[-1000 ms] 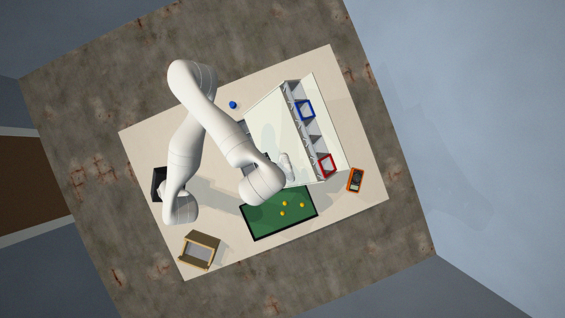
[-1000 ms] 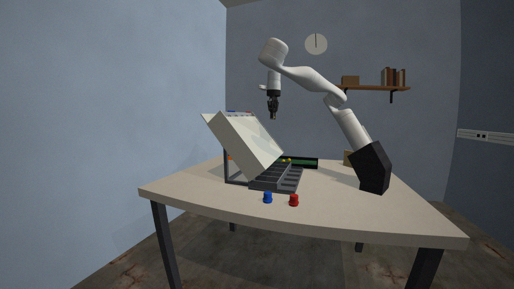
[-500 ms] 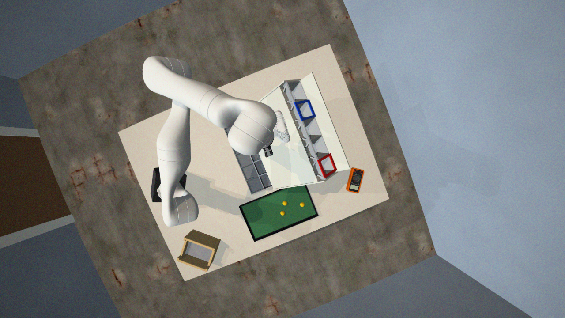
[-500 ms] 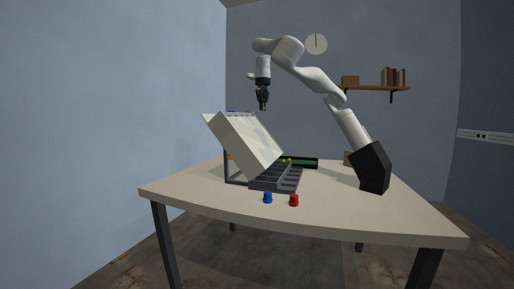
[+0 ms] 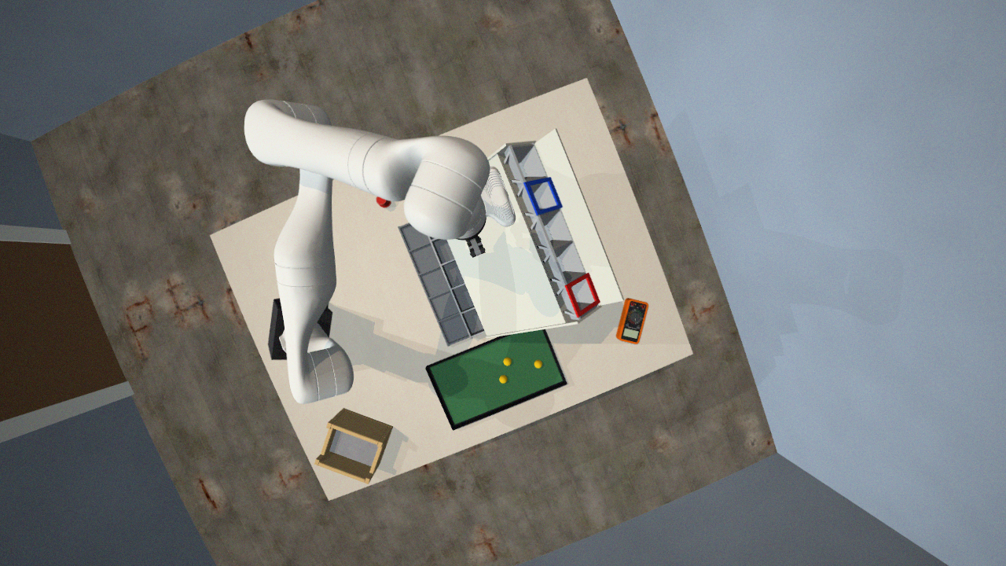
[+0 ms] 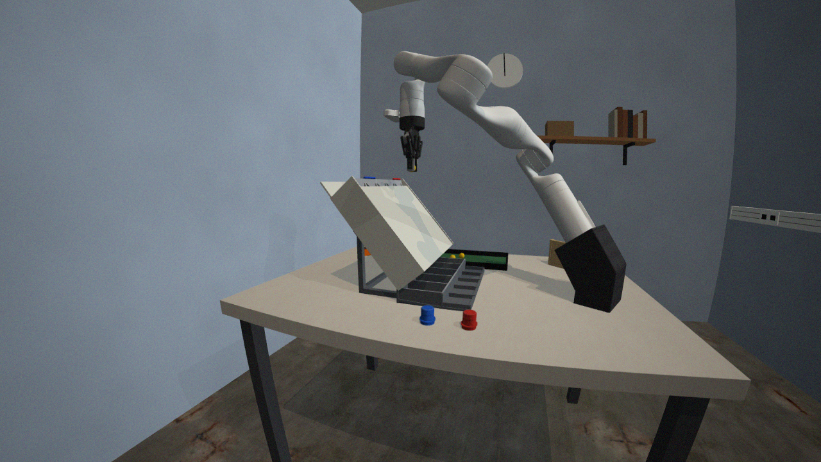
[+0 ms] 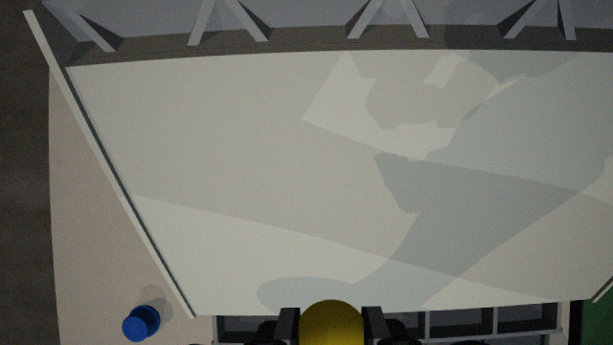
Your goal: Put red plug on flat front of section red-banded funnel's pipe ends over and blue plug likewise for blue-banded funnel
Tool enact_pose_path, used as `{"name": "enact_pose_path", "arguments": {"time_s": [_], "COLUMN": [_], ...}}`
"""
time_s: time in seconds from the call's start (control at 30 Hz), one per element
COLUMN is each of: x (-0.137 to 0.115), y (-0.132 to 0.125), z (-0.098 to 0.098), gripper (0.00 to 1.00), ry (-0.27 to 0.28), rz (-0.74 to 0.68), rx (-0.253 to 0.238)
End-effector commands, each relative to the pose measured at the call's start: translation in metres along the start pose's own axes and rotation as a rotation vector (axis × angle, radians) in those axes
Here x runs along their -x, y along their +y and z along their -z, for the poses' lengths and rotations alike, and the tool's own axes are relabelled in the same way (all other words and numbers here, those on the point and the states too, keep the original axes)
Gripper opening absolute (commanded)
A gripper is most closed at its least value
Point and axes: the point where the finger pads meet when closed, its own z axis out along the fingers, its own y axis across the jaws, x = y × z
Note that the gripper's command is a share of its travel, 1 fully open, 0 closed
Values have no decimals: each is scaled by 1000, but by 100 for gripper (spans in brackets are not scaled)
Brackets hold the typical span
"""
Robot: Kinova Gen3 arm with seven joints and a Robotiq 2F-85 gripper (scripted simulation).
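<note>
- The end effector [image 5: 476,246] [image 6: 412,166] [image 7: 331,326] is closed on a yellow marble [image 6: 413,168] [image 7: 331,322], its fingers parted by the marble's width; the wrist view shows one finger on each side of it.
- The held marble is raised above the sloping cover [image 5: 513,288] [image 6: 396,221] [image 7: 239,168], apart from it. The top view does not resolve the marble.
- The red plug [image 5: 383,202] [image 6: 469,320] stands upright on the bench [image 5: 380,295] [image 6: 533,321] [image 7: 86,240], outside the sectioned base [image 5: 435,281] [image 6: 407,297] [image 7: 426,326]. It is outside the wrist view.
- The blue plug [image 6: 426,315] [image 7: 136,328] stands on the bench near the red plug, as the exterior view records. It cannot be made out in the top view.
- The top view shows the blue-banded funnel [image 5: 532,198] and the red-banded funnel [image 5: 570,300] with their square rims; the exterior view gives only edges of the bands.
- Three loose marbles [image 5: 507,362] lie in the green-lined tray [image 5: 509,406] [image 6: 507,261]; two are discernible in the exterior view.
- The orange multimeter [image 5: 633,321] shows its face only from the top.
- The wall clock [image 6: 505,70] appears only in the exterior view.

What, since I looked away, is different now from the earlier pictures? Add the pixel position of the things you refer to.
The pincer [image 5: 475,246] [image 6: 412,165] [image 7: 330,317] has risen and moved up the top view, leftward in the exterior view, still holding a yellow marble [image 6: 413,168] [image 7: 331,327]. Nothing was grabbed or released. The red plug [image 5: 383,202] [image 6: 469,319], blue plug [image 6: 426,314] [image 7: 135,328] and tray marbles [image 5: 507,362] [image 6: 461,255] stayed put.
</note>
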Motion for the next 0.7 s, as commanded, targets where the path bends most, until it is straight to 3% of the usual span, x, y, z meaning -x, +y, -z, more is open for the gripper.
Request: {"name": "enact_pose_path", "arguments": {"time_s": [0.0, 0.07, 0.23, 0.5, 0.53, 0.67], "x": [-70, -84, -147, -149, -169, -169], "y": [-2, -4, -4, -4, -4, -4], "z": [1, 1, 1, 1, 2, 2], "gripper": [0, 0, 0, 0, 0, 0], "ry": [1, 1, 1, 1, 2, 2], "rz": [-1, -1, -1, -1, 20, 20], "rx": [-1, -1, -1, -1, 0, 0]}}
